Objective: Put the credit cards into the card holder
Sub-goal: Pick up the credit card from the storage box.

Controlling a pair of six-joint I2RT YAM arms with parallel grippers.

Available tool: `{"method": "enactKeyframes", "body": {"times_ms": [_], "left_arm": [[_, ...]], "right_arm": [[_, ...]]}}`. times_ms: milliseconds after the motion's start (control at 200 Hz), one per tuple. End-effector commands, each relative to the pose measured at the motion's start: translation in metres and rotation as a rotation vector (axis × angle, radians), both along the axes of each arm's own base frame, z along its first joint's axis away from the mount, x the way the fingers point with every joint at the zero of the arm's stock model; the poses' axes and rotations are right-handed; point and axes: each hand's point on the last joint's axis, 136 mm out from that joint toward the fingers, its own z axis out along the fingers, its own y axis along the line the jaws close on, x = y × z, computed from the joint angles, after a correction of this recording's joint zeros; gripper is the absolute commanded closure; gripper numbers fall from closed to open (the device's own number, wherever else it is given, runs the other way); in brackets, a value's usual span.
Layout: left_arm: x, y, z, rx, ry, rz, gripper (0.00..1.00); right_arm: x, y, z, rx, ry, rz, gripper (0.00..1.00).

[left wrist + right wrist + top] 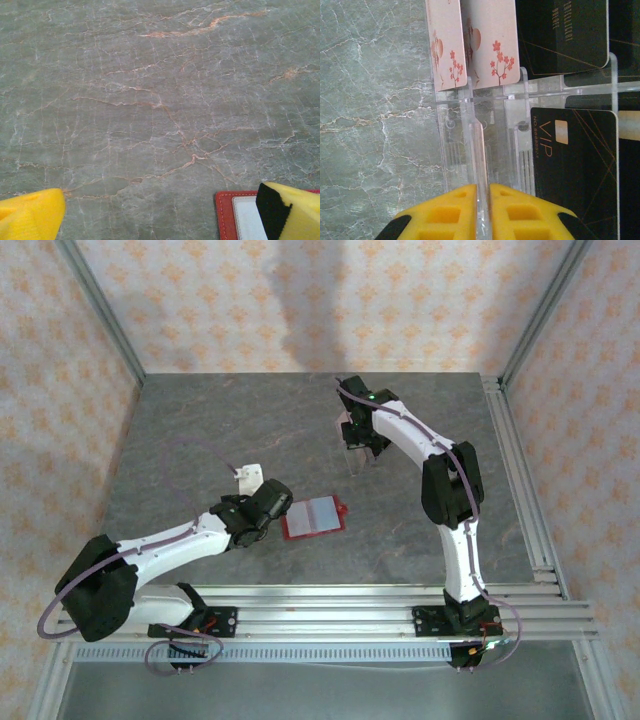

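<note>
My right gripper (482, 212) is pinched almost closed on a thin rib of the clear stand (485, 107), toward the worktop's (250, 430) far edge, with the pink credit cards (470, 40) just beyond it. My left gripper (165, 207) gapes empty, one finger over a corner of the open card holder (314, 517), nearer the near edge.

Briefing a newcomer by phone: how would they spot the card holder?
On the grey stone table, look at the near middle, beside the left gripper. The card holder lies flat there, red with a pale inside, unlike the clear card stand farther back.
</note>
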Motion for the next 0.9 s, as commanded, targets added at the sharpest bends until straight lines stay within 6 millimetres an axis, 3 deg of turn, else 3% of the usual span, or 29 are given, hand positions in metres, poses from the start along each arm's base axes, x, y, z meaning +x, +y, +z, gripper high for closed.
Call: {"method": "enactKeyframes", "body": {"times_ms": [0,325,575,721,896], "left_arm": [[0.004,0.002,0.008,0.007,-0.013,0.018,0.00],[0.005,0.002,0.006,0.011,-0.008,0.016,0.00],[0.005,0.001,0.006,0.013,-0.006,0.014,0.00],[0.005,0.001,0.007,0.021,-0.001,0.012,0.00],[0.003,0.003,0.007,0.044,0.020,-0.001,0.00]], "right_arm": [[-0.007,-0.006,-0.013,-0.019,0.045,-0.011,0.86],[-0.007,-0.009,-0.013,-0.013,0.046,-0.019,0.86],[-0.006,-0.011,-0.010,-0.005,0.048,-0.023,1.00],[-0.003,-0.010,0.012,0.028,0.013,-0.026,1.00],[-0.002,-0.005,0.062,0.105,-0.075,-0.021,1.00]]}}
